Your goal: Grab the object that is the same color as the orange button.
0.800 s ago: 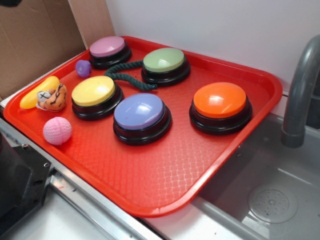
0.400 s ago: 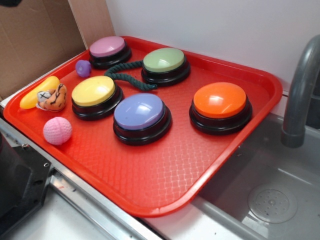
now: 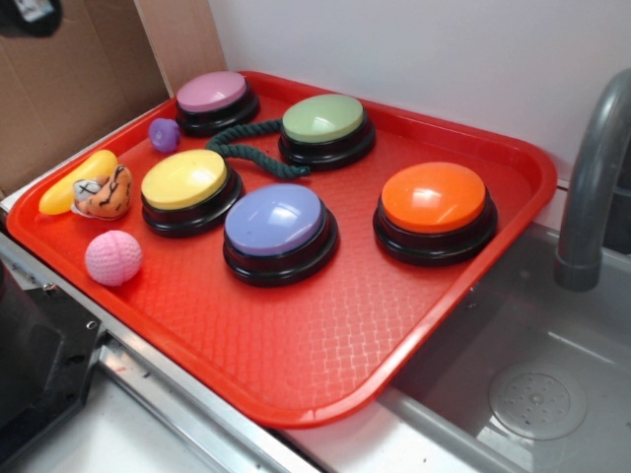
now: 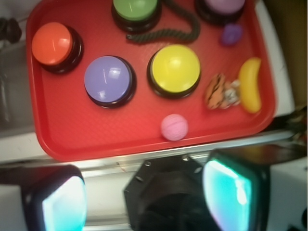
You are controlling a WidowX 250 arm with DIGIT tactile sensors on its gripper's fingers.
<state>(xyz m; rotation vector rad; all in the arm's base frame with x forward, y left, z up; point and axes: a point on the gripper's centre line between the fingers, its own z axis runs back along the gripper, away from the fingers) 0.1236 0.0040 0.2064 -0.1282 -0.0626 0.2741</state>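
The object, a small orange-tan striped plush (image 3: 105,192), lies at the left end of the red tray (image 3: 325,345), between a yellow banana toy (image 3: 71,184) and the yellow button (image 3: 187,182). The orange button (image 3: 434,202) stands at the tray's right side. In the wrist view the plush (image 4: 220,90) is at the right and the orange button (image 4: 54,42) at the upper left. My gripper (image 4: 144,202) hangs high above the tray's near edge, open, with nothing between its fingers. In the exterior view only a dark part of the arm (image 3: 30,12) shows at the top left corner.
A pink dimpled ball (image 3: 112,257), purple button (image 3: 278,225), green button (image 3: 324,123), pink button (image 3: 213,96), dark green rope (image 3: 251,156) and small purple piece (image 3: 164,133) share the tray. Grey faucet (image 3: 592,187) and sink (image 3: 532,394) stand right; cardboard (image 3: 59,89) behind left.
The dark part of the arm at the top left corner of the exterior view has come further into the frame. Nothing on the tray has moved.
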